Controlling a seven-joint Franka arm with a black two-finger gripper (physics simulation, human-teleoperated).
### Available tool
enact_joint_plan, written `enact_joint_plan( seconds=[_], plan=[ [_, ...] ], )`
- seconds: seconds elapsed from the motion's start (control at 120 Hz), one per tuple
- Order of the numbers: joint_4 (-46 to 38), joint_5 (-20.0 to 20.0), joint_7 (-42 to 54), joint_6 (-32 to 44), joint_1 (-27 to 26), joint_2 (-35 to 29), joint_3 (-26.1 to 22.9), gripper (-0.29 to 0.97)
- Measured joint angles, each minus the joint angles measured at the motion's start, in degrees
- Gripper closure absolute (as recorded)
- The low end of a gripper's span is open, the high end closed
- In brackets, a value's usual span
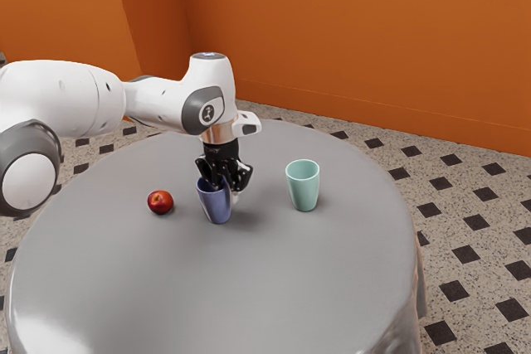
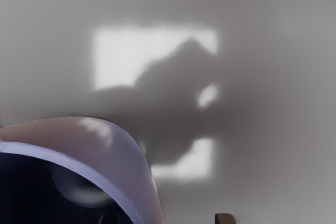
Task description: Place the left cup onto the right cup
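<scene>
I am looking into a room with orange walls (image 1: 373,31) and a speckled floor (image 1: 473,205) set with black diamonds, where a round grey desk (image 1: 249,288) is taking up most of the exterior view. The white arm (image 1: 124,105) is reaching in from the exterior view's left and is hanging straight over the purple cup (image 1: 216,202), the one I am meant to carry.

The purple cup is standing on the desk, near its middle, mouth up. The pincer (image 1: 222,181) is sitting down at its rim with the jaws apart, straddling the wall on the cup's far side and, as I am reading it, not pinching it. In the wrist view the cup's rim (image 2: 105,145) is showing just under my hand, with bare desk (image 2: 262,51) beyond it.

The green cup (image 1: 302,185) is standing upright, well apart from the purple cup, toward the exterior view's right. So I am judging the carry as a lift, then a sideways move that way. A red apple (image 1: 160,201) is lying near the purple cup on the opposite side, out of that path.
</scene>
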Motion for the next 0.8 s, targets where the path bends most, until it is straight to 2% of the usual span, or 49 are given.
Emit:
enact_joint_plan(
  seconds=[0.4,0.8],
  plan=[
    [0.13,0.05,-0.3,-0.18,-0.05,-0.12,0.28,0.73],
    [0.13,1.0,-0.91,-0.24,-0.59,-1.13,0.38,0.78]
  ],
)
